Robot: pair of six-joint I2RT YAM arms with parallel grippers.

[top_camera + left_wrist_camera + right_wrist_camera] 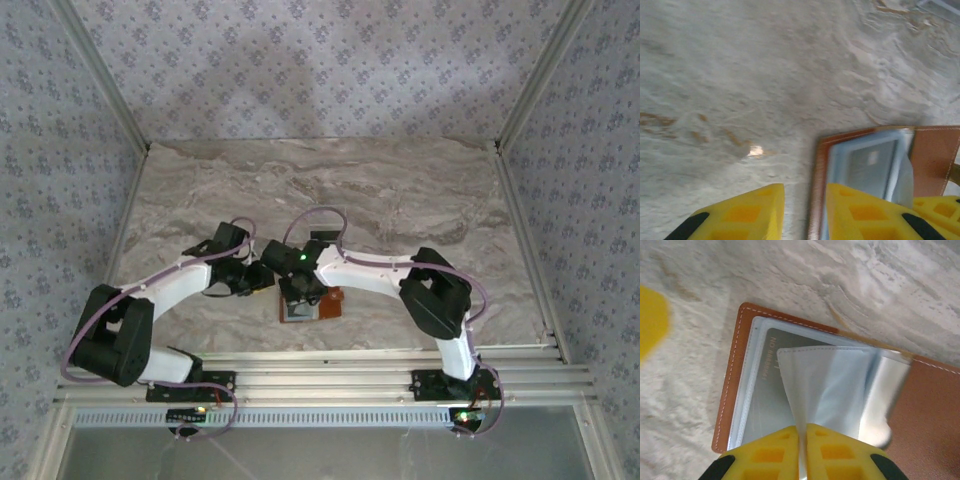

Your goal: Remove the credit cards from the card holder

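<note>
Freeing the cards looked to be at an early step, with the card holder [732, 390] lying open on the marble tabletop [685, 315], low and centre in the overhead view, just beyond the arm bases. In the right wrist view the right hand [801, 434], at the bottom middle of the frame, had its fingers pressed together on a clear sleeve [830, 385] of the holder, with that leaf lifted off the pages beneath. A grey credit card [762, 390] sat inside the pocket under it, left of centre, not yet drawn out. In the left wrist view the left hand [804, 195] stood partly apart at the bottom of the frame. Its right-side finger was over the holder's lining and the brown edge lay in the gap, and it gripped nothing that I could tell. The next move probably called for the left hand to pin the holder flat while the right turned the leaf aside and sought a card's edge rather than slippery plastic.
</note>
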